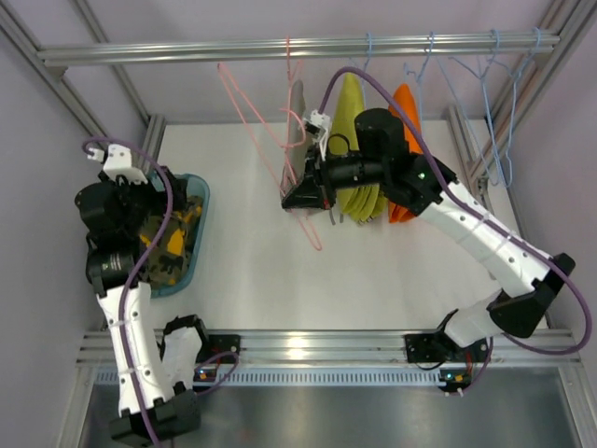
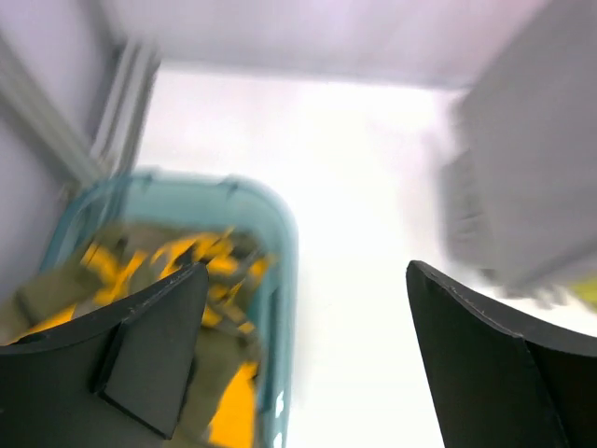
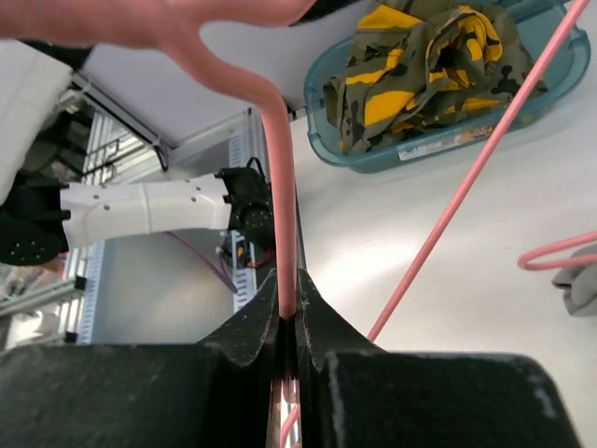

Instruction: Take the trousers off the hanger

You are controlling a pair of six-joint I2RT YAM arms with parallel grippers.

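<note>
While the left gripper (image 2: pixel 306 280) hangs wide open with nothing between its fingers, it hovers high above a teal bin (image 2: pixel 280 224) at the left side of the desk (image 1: pixel 252 252). The camouflage trousers (image 2: pixel 140 271) lie crumpled inside that bin, off any hanger. The right gripper (image 3: pixel 287 289) is closed tight, its fingertips pinching the thin wire of a pink hanger (image 3: pixel 280 187), which runs up from the pinch and bends away overhead. In the top view this gripper sits out over the middle of the desk, below the rail (image 1: pixel 280 47). The grey trousers (image 1: pixel 298 121) hang edge-on just behind it, close against the pink wire. Further right on the rail hang a yellow-green garment (image 1: pixel 350 112), an orange garment (image 1: pixel 406 103) and bare blue hangers (image 1: pixel 494 103).
</note>
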